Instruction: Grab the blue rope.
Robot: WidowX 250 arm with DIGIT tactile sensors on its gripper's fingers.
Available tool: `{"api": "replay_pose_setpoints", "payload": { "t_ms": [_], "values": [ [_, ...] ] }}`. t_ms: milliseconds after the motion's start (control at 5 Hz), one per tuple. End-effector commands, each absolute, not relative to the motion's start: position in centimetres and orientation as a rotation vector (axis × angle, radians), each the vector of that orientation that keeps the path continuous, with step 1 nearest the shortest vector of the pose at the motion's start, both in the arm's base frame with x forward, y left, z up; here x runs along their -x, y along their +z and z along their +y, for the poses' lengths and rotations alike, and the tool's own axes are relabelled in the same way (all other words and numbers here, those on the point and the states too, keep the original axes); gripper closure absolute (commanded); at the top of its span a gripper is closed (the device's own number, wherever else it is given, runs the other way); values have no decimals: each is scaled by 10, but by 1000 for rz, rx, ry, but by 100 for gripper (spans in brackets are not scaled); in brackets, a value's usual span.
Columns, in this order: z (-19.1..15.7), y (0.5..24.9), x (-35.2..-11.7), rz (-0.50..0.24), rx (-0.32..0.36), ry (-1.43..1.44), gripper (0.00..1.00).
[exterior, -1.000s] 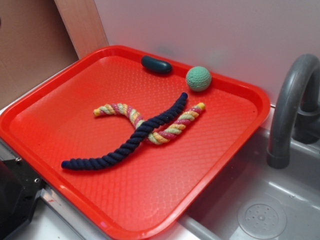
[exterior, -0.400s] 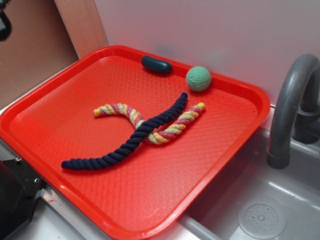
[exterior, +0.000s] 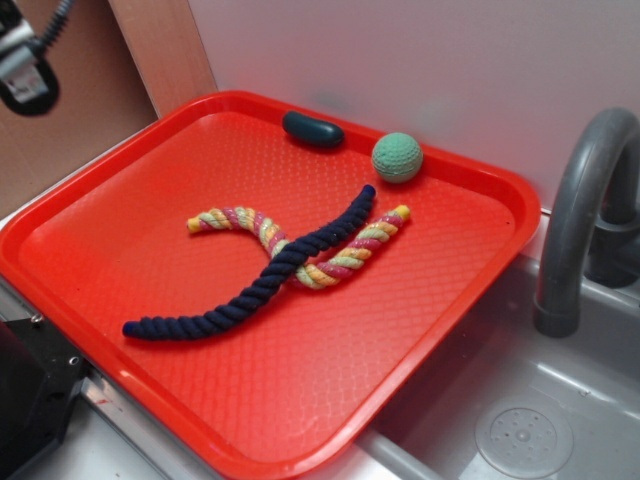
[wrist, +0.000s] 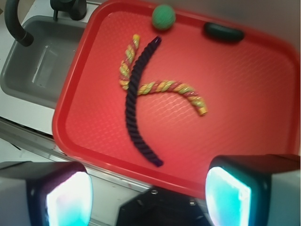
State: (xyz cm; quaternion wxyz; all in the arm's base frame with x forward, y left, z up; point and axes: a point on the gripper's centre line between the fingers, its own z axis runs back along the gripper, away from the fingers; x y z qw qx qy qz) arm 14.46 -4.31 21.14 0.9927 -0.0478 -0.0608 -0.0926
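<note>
The blue rope (exterior: 262, 284) is a dark navy twisted rope lying diagonally on the red tray (exterior: 120, 200), its middle crossing over a pastel pink-yellow-green rope (exterior: 330, 262). In the wrist view the blue rope (wrist: 134, 101) runs from near the green ball down toward the tray's near edge. My gripper (wrist: 148, 197) is open and empty, high above the tray's near edge, its two fingers (wrist: 68, 200) far apart. In the exterior view only part of the arm (exterior: 25, 70) shows at the top left.
A green ball (exterior: 397, 157) and a dark teal oblong object (exterior: 312, 129) lie at the tray's far edge. A grey sink (exterior: 520, 420) with a faucet (exterior: 580, 200) is to the right. A black block (exterior: 30, 400) sits at the tray's near left corner.
The arm has come into the exterior view at the top left and moved further in. The ropes and other objects have not moved.
</note>
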Motion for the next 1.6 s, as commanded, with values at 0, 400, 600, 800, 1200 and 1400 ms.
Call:
{"api": "replay_pose_setpoints", "payload": {
  "t_ms": [0,400,600,800,1200,1400],
  "values": [
    [-58,158,-165,-49,93,-52,0],
    [-72,112,-181,-18,43,-58,0],
    [-75,80,-189,21,6,-48,0],
    [-79,60,-193,39,29,-61,0],
    [-84,46,-195,58,11,-32,0],
    [-88,31,-196,82,-22,-48,0]
  ]
}}
